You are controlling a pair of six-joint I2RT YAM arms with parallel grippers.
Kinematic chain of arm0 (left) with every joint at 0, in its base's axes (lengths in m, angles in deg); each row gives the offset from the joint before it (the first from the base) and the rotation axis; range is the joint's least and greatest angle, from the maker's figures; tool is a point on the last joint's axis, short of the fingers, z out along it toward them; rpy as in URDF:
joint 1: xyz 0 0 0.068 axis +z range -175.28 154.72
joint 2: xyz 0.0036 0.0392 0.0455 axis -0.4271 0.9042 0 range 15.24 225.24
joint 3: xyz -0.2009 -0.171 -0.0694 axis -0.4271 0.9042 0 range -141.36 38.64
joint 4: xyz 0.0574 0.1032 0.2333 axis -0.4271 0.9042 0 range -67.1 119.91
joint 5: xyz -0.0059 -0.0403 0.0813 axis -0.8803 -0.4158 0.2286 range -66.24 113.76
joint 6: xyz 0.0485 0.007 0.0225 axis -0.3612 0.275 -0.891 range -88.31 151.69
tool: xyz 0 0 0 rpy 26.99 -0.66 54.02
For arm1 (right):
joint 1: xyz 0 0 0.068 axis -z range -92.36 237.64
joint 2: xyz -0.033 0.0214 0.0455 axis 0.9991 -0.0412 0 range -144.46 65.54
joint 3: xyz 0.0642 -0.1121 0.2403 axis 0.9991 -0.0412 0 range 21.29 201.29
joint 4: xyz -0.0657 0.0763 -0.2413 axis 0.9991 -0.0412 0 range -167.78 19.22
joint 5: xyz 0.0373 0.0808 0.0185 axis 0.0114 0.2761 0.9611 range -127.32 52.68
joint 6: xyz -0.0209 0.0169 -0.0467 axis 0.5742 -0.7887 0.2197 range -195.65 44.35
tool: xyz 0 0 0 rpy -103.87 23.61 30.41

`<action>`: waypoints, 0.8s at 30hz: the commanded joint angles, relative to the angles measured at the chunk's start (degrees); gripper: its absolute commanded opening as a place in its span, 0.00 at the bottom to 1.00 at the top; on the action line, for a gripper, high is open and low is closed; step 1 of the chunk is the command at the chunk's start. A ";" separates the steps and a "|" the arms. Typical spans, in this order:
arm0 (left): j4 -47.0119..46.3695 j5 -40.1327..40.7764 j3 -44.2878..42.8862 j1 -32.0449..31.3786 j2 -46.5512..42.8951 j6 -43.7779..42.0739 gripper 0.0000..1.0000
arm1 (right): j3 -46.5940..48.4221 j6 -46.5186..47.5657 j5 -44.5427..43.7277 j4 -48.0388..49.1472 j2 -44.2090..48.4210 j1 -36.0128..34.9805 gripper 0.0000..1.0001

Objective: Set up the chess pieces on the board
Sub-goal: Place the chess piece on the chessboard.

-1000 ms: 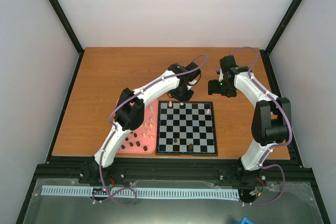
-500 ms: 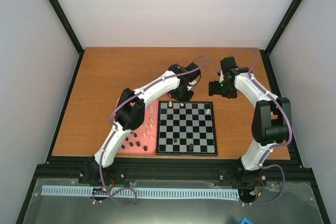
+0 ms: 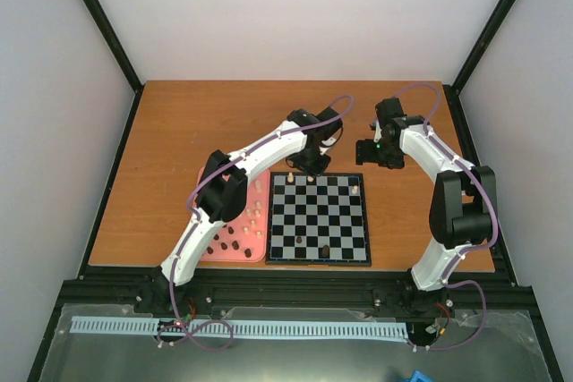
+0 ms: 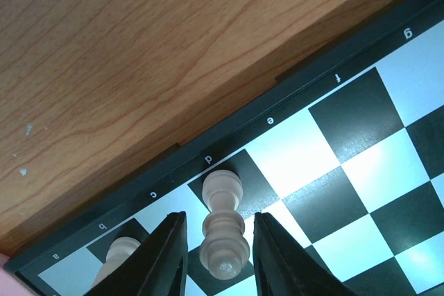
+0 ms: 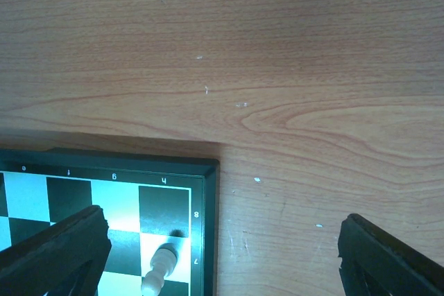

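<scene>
Straddling a cream chess piece [image 4: 222, 237] with the left claw [image 4: 219, 221], standing slightly parted, showing a sliver of board on either side of the piece and not clamping it

Resting upright between the two fingers [image 4: 166, 254], on the dark square by the edge letter d, at the far rim of the board [image 4: 347, 112]

Showing a second cream piece [image 4: 119, 254] just outside the left finger, near the letter b

Reading a, b, c, d, e, f, g in white along the black border beyond the fingertips, upside down to this claw's camera, with the bare wooden table [image 4: 139, 46] past that

Hanging the right claw [image 5: 222, 233] spread wide above the table off the board's far right corner, gripping nothing

Catching another cream piece [image 5: 161, 268] just inside its left finger, on the h file beside the numeral 7, with e, f, g, h and 8 printed along the border

Spotting, to the left of the left claw in the overhead view, a pink tray [image 3: 254, 255] with more pieces [image 3: 235, 243], and two dark pieces [image 3: 297, 240] on the board's near rows
</scene>
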 commanded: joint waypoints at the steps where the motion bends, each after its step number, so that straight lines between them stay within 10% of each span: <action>1: -0.44 -0.63 -0.79 -0.07 0.35 -0.61 0.32 | -0.02 0.69 0.74 0.10 1.58 0.62 0.90; 11: -0.67 2.76 -1.85 -0.05 -3.24 0.26 0.67 | -0.11 0.96 1.85 0.46 2.31 0.62 0.92; 24: -5.13 11.33 5.06 11.45 -19.62 4.02 0.84 | -0.80 0.92 2.70 0.63 2.20 0.62 0.92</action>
